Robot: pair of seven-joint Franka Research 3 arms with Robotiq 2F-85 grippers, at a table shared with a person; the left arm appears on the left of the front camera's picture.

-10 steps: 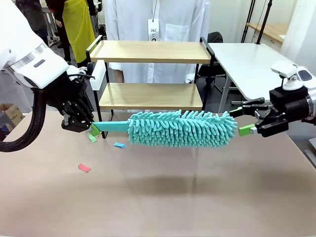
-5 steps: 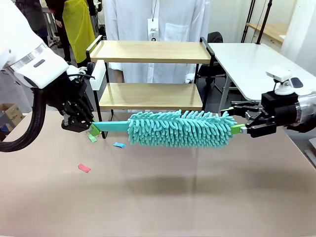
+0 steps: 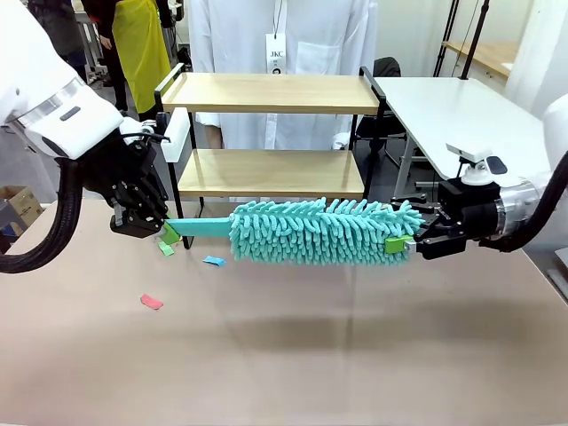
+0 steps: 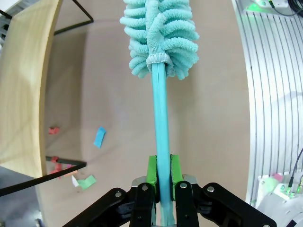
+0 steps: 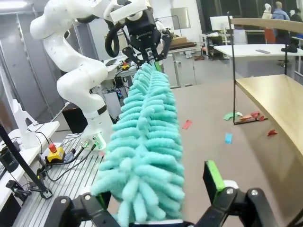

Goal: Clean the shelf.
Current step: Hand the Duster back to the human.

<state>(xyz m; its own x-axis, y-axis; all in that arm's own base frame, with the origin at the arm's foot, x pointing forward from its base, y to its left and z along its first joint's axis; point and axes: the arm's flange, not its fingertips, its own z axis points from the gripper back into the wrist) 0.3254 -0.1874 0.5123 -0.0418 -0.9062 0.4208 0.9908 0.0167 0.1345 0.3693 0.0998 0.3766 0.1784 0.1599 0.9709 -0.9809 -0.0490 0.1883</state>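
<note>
The left pincer (image 3: 169,232) pinches the handle of the teal duster (image 3: 319,232) above the counter (image 3: 284,355). The shelf (image 3: 271,133) stands behind. The right pincer (image 3: 401,235) is spread around the duster's tip, maybe touching.

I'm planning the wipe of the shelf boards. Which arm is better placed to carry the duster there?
Probably the left. The left gripper is shut on the duster handle, near the shelf. The right gripper is open around the fluffy tip, gripping nothing.
</note>
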